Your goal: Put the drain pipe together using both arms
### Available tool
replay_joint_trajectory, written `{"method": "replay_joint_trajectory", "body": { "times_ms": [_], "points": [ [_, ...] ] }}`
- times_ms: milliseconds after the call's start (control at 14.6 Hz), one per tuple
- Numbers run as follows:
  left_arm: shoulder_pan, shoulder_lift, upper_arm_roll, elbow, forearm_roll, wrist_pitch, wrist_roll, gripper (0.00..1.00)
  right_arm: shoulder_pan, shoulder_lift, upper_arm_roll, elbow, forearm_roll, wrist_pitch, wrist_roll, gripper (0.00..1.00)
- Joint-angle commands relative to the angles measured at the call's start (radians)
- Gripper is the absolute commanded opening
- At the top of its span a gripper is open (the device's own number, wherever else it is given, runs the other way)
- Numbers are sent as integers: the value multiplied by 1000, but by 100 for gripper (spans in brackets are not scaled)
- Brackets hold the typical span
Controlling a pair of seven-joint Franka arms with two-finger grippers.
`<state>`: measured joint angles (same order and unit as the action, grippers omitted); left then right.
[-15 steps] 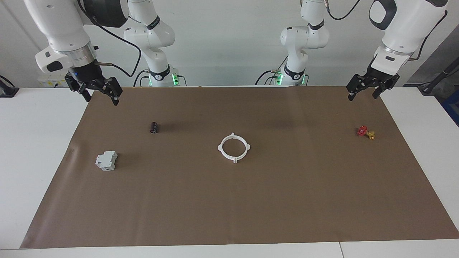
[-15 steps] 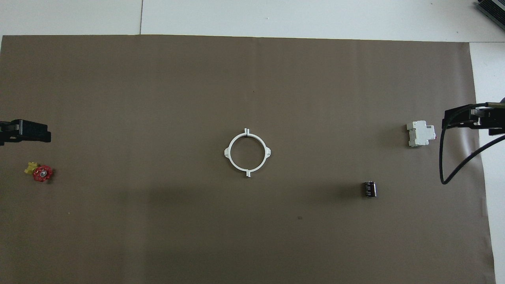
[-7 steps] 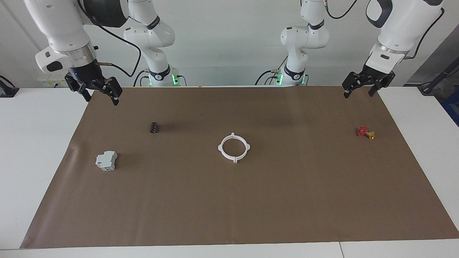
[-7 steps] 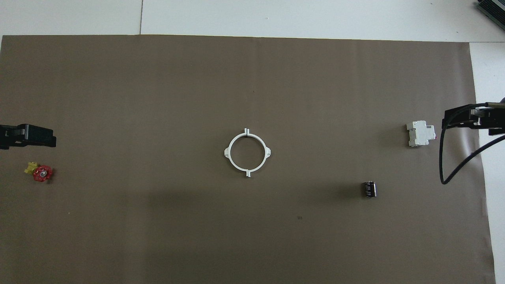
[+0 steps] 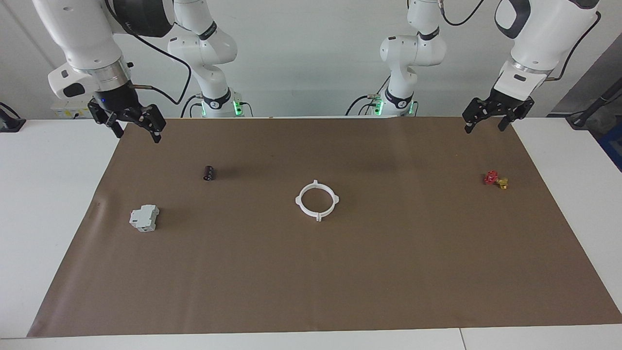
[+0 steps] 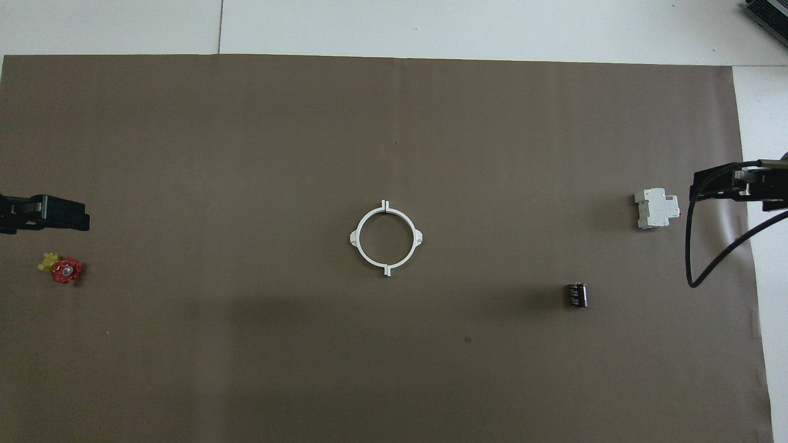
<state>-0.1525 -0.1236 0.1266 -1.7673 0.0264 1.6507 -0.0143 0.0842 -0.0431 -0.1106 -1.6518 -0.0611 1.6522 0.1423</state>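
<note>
- The drain pipe [image 5: 317, 200] lies flat in the middle of the brown mat [image 5: 311, 291], its two white half-rings already meeting as one ring, with seams at the tabs nearest to and farthest from me.
- I judge the joining to be done or very nearly so; nothing holds the ring, and I cannot tell from here whether the seams are fully seated.
- My left gripper [image 5: 490, 116] hangs in the air over the mat's edge at my left end, fingers spread wide, gripping nothing.
- My right gripper [image 5: 130, 124] hangs over the mat's edge at my right end, fingers likewise spread and empty.
- Doing this step well means keeping both hands high and well apart from the ring, so no finger or cable nudges the halves out of line.
- If a seam needs pressing, I would come straight down over the side tabs, one hand to each half, and squeeze evenly toward the centre so the ring does not twist or skid on the mat.
- The plastic looks thin and light; I expect it to slide or spring open under an uneven push.
- Around it: a small black cylinder [image 5: 208, 173] and a grey-white block [image 5: 144, 218] toward my right arm's end, and a red and yellow valve [image 5: 495, 179] toward my left arm's end, all well apart from the ring.
</note>
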Motion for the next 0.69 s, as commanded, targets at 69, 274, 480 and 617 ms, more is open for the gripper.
{"method": "replay_joint_trajectory", "body": {
  "times_ms": [69,274,480,617],
  "points": [
    [-18,-30,10,-35,-10,7,10,100,-7,-14,6,-11,-2,-3,-21,100],
    [-28,-25,8,-37,-10,3,16,100,-7,-14,5,-11,-2,-3,-21,100],
    [-24,-33,8,-35,-10,1,13,100,-7,-14,6,-11,-2,-3,-21,100],
    [-22,-33,8,-34,-10,1,11,100,-7,-14,6,-11,-2,-3,-21,100]
  ]
}}
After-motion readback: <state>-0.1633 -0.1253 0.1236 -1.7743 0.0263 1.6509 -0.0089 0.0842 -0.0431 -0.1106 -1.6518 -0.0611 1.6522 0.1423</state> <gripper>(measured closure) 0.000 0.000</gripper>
